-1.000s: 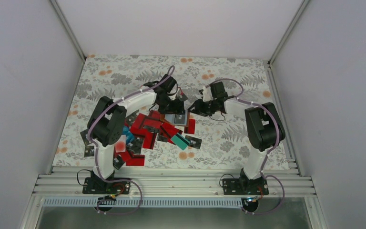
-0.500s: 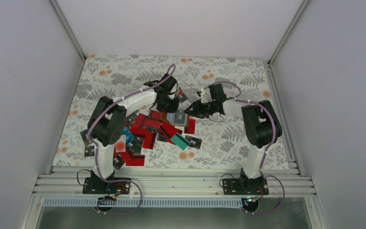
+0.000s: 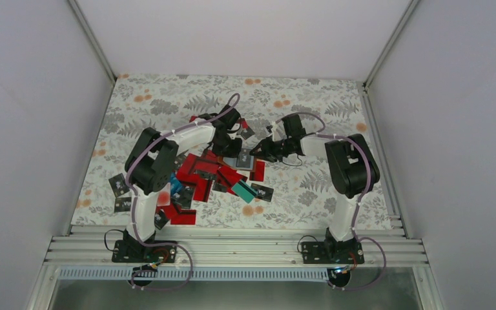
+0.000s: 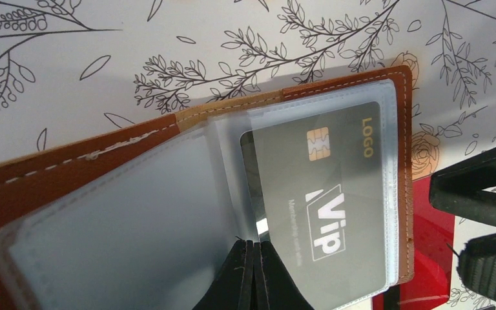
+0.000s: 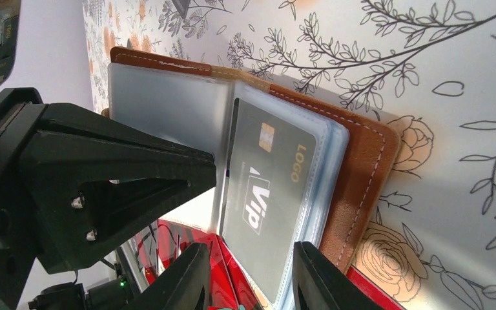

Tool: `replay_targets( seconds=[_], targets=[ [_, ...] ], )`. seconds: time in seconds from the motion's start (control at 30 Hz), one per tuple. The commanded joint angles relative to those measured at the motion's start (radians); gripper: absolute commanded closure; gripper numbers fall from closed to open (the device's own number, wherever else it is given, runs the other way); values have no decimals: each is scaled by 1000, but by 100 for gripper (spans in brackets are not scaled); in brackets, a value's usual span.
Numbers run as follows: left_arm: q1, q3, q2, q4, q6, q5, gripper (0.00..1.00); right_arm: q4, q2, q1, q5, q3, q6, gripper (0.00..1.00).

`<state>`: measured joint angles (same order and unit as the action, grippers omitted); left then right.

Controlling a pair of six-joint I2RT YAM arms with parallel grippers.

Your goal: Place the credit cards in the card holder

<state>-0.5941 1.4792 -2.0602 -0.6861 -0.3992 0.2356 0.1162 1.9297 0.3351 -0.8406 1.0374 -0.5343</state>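
On the table (image 3: 297, 97) the credit cards (image 3: 197, 177) lie heaped and overlapping near the middle. A few strays lie out at the heap's 9 o'clock, and one lies just beside it at 4 o'clock. The card holder (image 3: 237, 160) lies open at the heap's 1 o'clock edge, partly on top of cards. The left gripper (image 3: 229, 139) sits at the holder's 11 o'clock and the right gripper (image 3: 259, 150) at its 2 o'clock. In the left wrist view, the left gripper's shut fingertips are at a card's edge near the fold, at 6 o'clock. One slotted card (image 4: 323, 206) sits in the pocket at 3 o'clock of those fingertips. The right gripper's fingers stand apart at the holder's edge.
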Motion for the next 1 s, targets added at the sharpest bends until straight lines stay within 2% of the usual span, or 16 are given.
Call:
replay_targets(
  seconds=[0.0, 0.53, 0.97],
  targets=[
    [-9, -5, -25, 8, 17, -18, 97, -17, 13, -1, -14, -2, -7, 65],
    [-31, -4, -86, -15, 15, -92, 98, -25, 4, 5, -24, -4, -14, 65],
    [-36, -43, -72, 4, 4, -83, 98, -52, 40, 28, -28, 0, -37, 65]
  ],
)
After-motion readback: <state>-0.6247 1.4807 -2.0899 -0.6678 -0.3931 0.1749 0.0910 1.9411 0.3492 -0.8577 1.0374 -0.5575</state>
